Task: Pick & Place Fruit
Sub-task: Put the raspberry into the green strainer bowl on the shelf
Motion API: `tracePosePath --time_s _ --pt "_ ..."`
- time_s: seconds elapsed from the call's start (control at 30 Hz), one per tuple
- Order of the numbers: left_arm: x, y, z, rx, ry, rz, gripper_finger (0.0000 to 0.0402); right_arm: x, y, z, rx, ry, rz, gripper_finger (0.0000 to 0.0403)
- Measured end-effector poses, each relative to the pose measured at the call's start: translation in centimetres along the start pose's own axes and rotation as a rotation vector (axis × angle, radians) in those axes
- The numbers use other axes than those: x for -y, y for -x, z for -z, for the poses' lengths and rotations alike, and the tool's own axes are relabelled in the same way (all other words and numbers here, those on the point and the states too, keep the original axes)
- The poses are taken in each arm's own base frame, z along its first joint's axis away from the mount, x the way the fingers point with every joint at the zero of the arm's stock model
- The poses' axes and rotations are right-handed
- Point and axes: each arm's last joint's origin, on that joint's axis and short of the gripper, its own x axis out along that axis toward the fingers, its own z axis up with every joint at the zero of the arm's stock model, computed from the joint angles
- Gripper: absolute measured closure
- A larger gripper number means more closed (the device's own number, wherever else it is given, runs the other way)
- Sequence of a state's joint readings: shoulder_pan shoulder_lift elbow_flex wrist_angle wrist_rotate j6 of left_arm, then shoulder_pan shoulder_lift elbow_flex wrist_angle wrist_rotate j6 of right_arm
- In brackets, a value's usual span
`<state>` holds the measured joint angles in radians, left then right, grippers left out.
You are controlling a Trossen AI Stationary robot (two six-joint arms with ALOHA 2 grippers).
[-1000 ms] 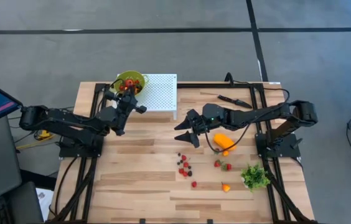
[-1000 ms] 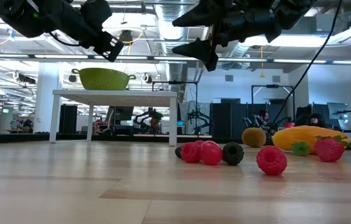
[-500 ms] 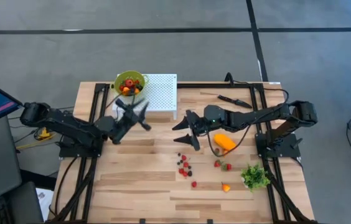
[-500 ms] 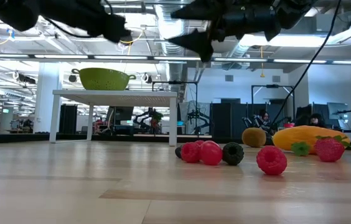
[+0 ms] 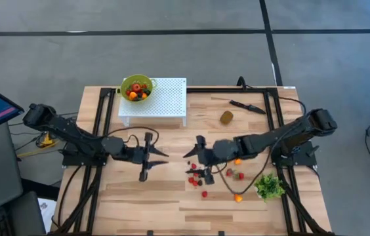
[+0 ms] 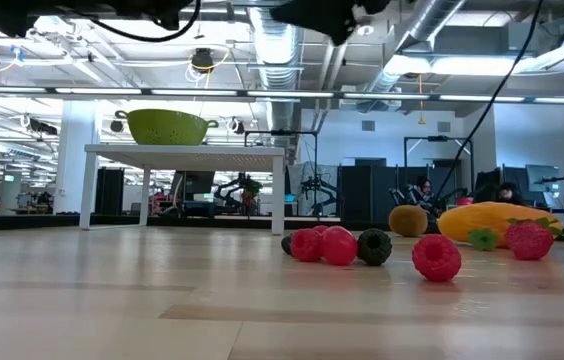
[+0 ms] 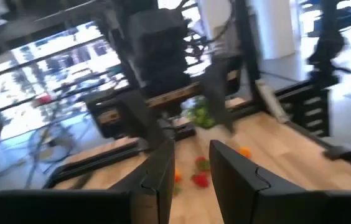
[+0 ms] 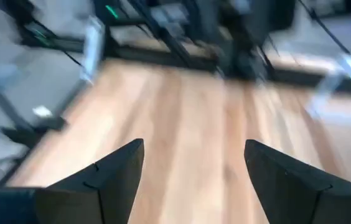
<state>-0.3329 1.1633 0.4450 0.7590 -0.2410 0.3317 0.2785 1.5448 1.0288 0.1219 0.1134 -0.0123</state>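
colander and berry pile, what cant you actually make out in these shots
- Colander contents: the low view shows only its outer wall; the high view shows tiny red and orange specks, too small to count.
- Berry pile: in the high view the right gripper overlaps its upper part.
- Elongated orange fruit: in the high view the right arm covers most of it.
- Right wrist view: motion blur, no fruit discernible.

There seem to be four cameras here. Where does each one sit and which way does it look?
High view: overhead, straight down on the table; both arms show.
Low view: at tabletop height, level across the berries; dark arm parts overhead.
Left wrist view: on the left arm, looking past its fingers across the table.
Right wrist view: on the right arm, past its spread fingers at bare wood.
Shared: high and low views both show the green colander.
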Motion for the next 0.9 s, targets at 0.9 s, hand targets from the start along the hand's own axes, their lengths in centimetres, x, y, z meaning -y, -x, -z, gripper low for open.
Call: tracePosePath --time_s 0.9 --pt "0.3 0.0 0.2 -0.020 0.046 0.021 0.0307 -9.1 -3.0 8.3 -0.556 -0.379 0.107 0.0129"
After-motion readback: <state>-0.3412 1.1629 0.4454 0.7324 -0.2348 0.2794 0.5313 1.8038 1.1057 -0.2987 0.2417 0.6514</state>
